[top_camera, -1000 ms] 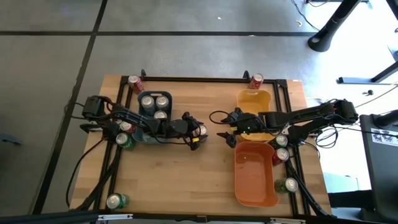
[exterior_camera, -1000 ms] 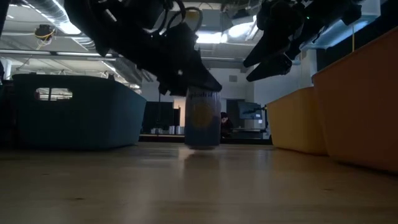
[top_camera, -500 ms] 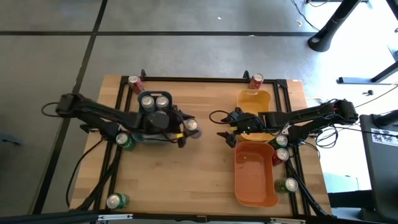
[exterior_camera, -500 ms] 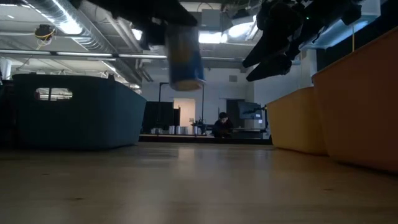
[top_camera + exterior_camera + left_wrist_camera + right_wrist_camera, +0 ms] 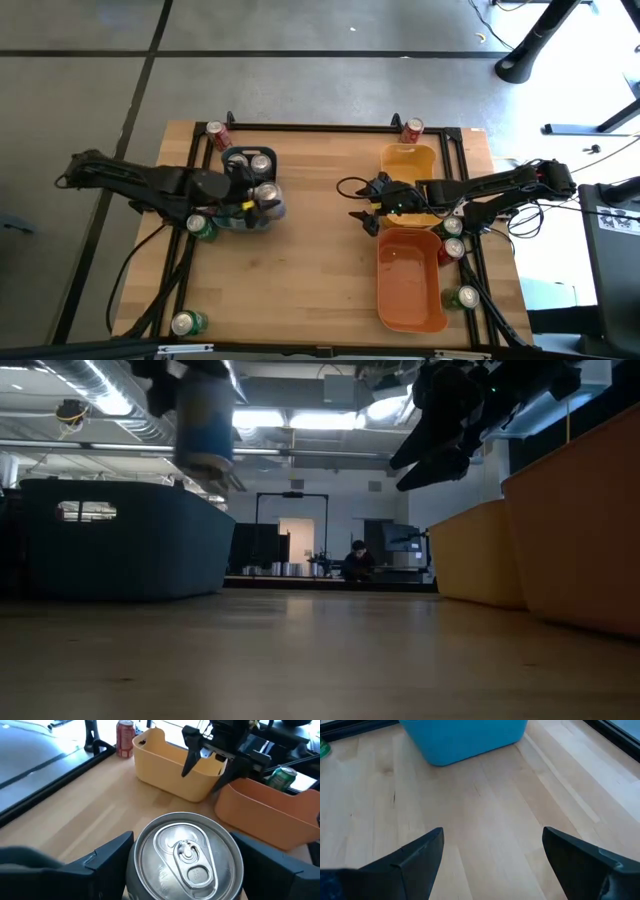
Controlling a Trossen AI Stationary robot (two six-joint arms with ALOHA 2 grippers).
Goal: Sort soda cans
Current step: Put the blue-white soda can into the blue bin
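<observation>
Left gripper [image 5: 262, 200] clamped on a silver-topped cylindrical metal soda can [image 5: 187, 857], raised above the blue-grey plastic bin [image 5: 238, 217]; right gripper [image 5: 364, 214] spread wide beside the yellow plastic bin [image 5: 408, 158]

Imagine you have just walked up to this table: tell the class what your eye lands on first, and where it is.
First, the silver soda can held between the fingers of the left gripper, lifted clear of the table over the near edge of the blue-grey bin, which already holds three cans. Next, the right gripper hanging open above bare wood beside the yellow bin and orange bin. Other cans stand around the table's edges.
</observation>
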